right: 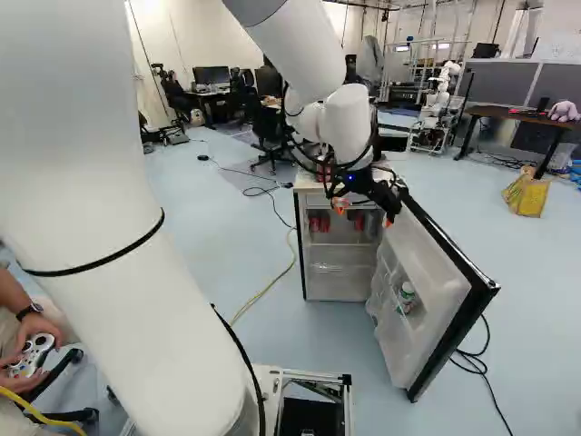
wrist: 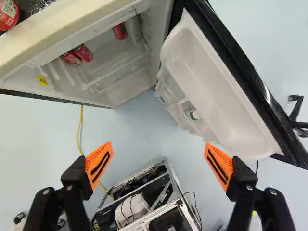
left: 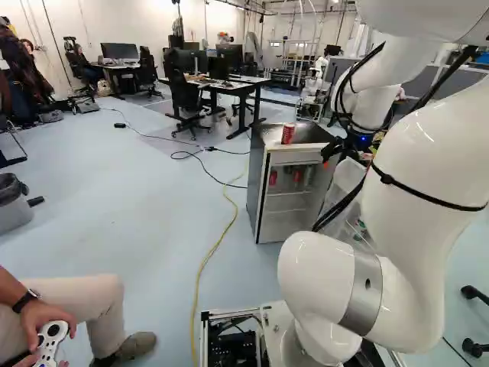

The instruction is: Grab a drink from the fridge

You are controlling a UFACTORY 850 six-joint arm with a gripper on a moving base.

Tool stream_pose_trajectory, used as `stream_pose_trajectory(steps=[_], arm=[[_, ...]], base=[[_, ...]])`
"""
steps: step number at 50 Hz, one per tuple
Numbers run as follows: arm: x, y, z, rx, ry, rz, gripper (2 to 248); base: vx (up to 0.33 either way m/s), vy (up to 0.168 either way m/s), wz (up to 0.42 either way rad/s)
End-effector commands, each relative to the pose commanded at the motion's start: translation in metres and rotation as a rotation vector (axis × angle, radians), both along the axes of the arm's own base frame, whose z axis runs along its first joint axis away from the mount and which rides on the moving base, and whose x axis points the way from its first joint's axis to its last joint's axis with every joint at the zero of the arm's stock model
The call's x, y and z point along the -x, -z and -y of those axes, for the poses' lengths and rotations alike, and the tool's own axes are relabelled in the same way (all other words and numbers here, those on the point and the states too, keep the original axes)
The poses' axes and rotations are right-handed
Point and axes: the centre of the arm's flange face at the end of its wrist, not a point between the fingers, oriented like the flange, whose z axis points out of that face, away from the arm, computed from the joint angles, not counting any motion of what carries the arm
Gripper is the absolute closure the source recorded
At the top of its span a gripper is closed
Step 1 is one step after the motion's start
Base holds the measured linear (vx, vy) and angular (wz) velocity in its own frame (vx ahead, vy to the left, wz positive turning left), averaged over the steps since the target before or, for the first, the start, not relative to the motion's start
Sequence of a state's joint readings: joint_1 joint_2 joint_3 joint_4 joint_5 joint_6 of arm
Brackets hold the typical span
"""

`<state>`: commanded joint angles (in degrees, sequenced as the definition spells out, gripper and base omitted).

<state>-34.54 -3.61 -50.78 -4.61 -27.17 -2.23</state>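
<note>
Three red cans [wrist: 83,52] sit inside the open fridge [left: 257,183], and with the claw [wrist: 159,144] high before the fridge, its fingers wide apart and empty, lining up seems in hand, next calling for a turn and descent toward one can.

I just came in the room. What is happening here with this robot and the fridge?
The robot arm is at work on getting a drink. The fridge is open, with its door swung out to the side, and red cans are inside. Another red can stands on top. The gripper hangs in front of the fridge, its fingers wide apart and nothing between them, so no drink is in its grip yet.
</note>
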Motion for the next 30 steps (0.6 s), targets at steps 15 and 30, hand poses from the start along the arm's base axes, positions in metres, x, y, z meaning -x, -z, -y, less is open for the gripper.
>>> stream_pose_trajectory(steps=[15, 30], arm=[[-0.001, 0.000, 0.022, 0.002, 0.037, 0.002, 3], [-0.002, 0.000, 0.046, 0.004, 0.073, 0.005, 3]], base=[[0.000, 0.000, 0.000], [0.000, 0.000, 0.000]])
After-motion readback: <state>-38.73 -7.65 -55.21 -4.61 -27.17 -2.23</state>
